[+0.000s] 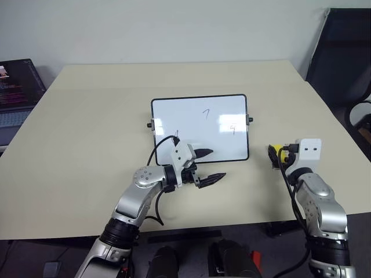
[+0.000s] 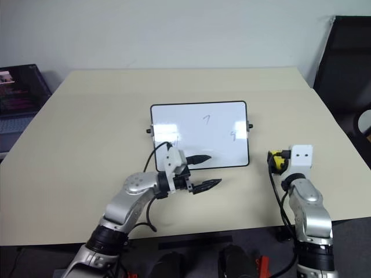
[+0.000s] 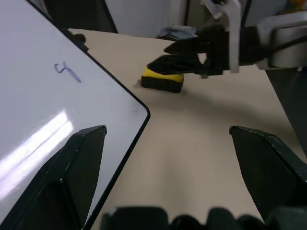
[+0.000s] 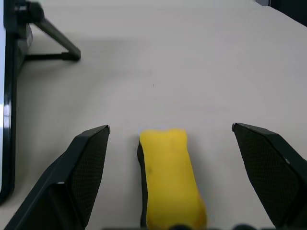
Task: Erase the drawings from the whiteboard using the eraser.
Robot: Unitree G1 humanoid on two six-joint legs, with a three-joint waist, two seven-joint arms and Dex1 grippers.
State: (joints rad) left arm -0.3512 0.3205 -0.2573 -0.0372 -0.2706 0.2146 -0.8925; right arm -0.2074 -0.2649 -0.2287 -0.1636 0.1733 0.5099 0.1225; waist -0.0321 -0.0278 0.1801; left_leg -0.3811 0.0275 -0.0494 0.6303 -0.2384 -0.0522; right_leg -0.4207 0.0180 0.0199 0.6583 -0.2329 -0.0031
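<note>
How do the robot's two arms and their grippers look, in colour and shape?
Both arms are silver-grey metal with rounded joints and black cuffs. A black cable loops beside each. Each wrist carries a white block. The left gripper and right gripper each have two black, tapered, pointed fingers.

Even, bright overhead light fills the scene. Two white glare patches sit on the glossy whiteboard (image 1: pixel 200 128), and a bright streak crosses it in the left wrist view. Shadows on the table (image 1: pixel 87 145) are soft and faint. The yellow eraser (image 4: pixel 168 179) nearest the right wrist camera looks blurred, unlike the left gripper's fingers (image 3: pixel 76 172) beside the whiteboard
</note>
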